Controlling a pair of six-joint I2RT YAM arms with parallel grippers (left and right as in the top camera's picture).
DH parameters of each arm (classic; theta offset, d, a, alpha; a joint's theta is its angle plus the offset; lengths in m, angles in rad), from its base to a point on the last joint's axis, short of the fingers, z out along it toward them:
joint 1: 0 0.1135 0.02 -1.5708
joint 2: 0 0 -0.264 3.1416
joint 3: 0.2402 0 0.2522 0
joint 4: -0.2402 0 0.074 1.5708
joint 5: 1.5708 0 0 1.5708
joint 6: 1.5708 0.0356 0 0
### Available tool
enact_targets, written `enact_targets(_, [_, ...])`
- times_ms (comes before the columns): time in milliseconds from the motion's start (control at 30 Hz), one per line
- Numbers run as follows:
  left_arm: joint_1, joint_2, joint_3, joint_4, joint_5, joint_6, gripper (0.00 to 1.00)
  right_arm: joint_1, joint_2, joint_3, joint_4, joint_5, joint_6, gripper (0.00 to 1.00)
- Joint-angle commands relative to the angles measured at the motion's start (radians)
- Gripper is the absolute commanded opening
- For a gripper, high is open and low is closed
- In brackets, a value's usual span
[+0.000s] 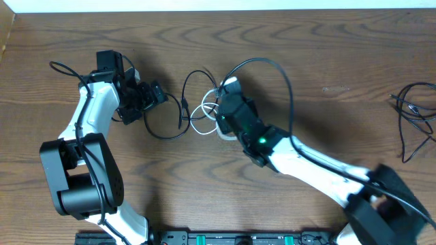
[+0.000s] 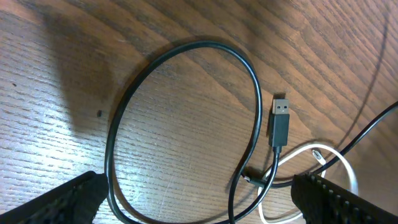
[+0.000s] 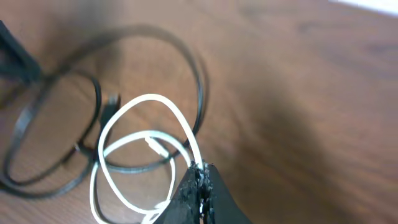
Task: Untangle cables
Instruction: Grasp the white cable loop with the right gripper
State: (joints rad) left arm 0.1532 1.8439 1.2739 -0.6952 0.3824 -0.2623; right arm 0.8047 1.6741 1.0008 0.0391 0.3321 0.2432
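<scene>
A white cable (image 1: 203, 114) lies in loose loops at the table's middle, crossed with a black cable (image 1: 167, 134) that loops to its left. My right gripper (image 1: 219, 102) is shut on a strand of the white cable (image 3: 143, 99), which runs into the closed tips (image 3: 202, 175), with the black cable (image 3: 200, 81) blurred behind. My left gripper (image 1: 151, 102) stands wide open over the black cable's loop (image 2: 186, 46); its fingertips (image 2: 56, 202) straddle the loop without touching it. A black USB plug (image 2: 280, 121) lies next to the white cable (image 2: 339, 155).
Another black cable (image 1: 415, 112) lies bundled at the table's far right edge. A thicker black lead (image 1: 286, 82) arcs up from the right arm. The table's far edge (image 1: 218, 9) runs along the top.
</scene>
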Motion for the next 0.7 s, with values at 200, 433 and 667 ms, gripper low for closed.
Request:
enact_targets(200, [-0.004,-0.002,-0.010,0.000,-0.010,-0.002,1.00,-0.029,-0.097,-0.002,-0.016,0.061,-0.107,0.01])
enact_targets(433, [-0.004,-0.002,-0.010,0.000,-0.010,-0.002,1.00,-0.053,-0.097,-0.002,-0.063,0.055,-0.103,0.01])
enact_targets(667, [-0.004,-0.002,-0.010,0.000,-0.010,-0.002,1.00,-0.055,-0.084,-0.002,-0.064,-0.110,0.002,0.01])
